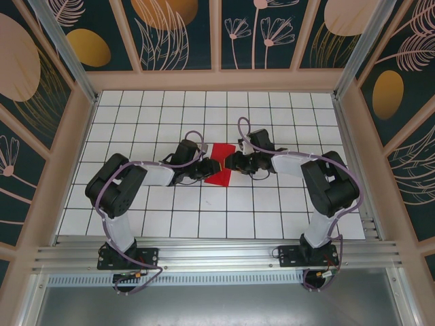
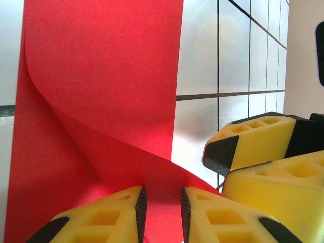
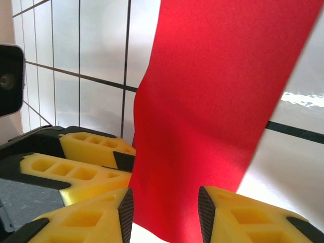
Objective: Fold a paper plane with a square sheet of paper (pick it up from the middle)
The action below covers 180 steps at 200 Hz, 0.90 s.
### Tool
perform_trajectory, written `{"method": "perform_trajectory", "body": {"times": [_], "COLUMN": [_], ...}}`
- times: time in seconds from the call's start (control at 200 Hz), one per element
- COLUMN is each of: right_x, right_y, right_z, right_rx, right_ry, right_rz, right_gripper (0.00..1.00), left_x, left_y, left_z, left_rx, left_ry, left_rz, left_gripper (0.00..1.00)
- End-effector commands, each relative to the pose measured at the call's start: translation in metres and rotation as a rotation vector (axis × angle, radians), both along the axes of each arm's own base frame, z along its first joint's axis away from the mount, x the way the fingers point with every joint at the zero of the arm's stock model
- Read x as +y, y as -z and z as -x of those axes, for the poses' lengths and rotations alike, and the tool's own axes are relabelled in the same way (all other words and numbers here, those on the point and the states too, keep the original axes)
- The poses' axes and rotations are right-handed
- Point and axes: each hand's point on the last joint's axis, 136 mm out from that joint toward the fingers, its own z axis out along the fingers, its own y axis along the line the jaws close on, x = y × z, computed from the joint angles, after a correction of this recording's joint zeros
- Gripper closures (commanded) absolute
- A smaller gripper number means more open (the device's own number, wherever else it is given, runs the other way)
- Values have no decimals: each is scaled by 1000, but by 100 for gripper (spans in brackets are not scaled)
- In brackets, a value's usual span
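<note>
— Where's the paper got to?

— Out in the middle of the counter (image 1: 272, 210). The sheet of paper (image 1: 219, 175) lies on the white tiles. The left arm (image 1: 129, 180) reaches in from one side and the right arm (image 1: 326, 183) from the other, nose to nose over it.

— Folded yet?

— Hardly. From the left wrist you can see one flap (image 2: 152, 172) curling up off the rest and sweeping down toward the yellow fingers (image 2: 101, 220). There's no sharp crease that I can see, and nothing like a dart. I'd call it one of the first folds, only partway over.

— Have the left jaws got hold of that flap?

— Can't tell. They stand narrowly apart with red showing in the gap. Whether they pinch it or merely straddle it, I couldn't say.

— And the right jaws?

— Released, I'd say. Their pads (image 3: 126, 212) stand well apart with the sheet's near end between them, and nothing is pressing on it.

— So what's next?

— My guess is the flap has to be carried right over until its edge meets the opposite edge, then pressed down into a crease. The other side would need pinning so it doesn't slide on those tiles. It's thin stuff and would likely buckle if dragged.
</note>
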Motion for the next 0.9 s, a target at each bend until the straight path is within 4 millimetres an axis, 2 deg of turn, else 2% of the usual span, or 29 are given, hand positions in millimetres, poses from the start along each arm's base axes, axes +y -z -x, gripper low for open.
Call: {"method": "perform_trajectory", "body": {"times": [0.0,0.135,0.375,0.49,0.671,0.896], "right_x": [6,8,8,7,3,2], "right_y": [-20,-25,-31,-27,-10,-5], "right_z": [-2,-2,1,1,-1,-3], "right_rx": [-75,-94,-114,-108,-76,-74], "right_ry": [-39,-49,-60,-55,-40,-34], "right_rz": [-52,-71,-84,-76,-14,12], "right_gripper": [61,67,62,61,62,63], "left_x": [-3,-4,-4,-4,-4,-4], "left_y": [2,3,4,5,4,4], "left_z": [-5,-5,-6,-6,-6,-6], "left_rx": [-17,-13,-12,-9,-11,-12], "left_ry": [9,10,11,12,11,13], "left_rz": [-15,-19,-25,-28,-26,-26], "left_gripper": [73,75,76,77,77,77]}}
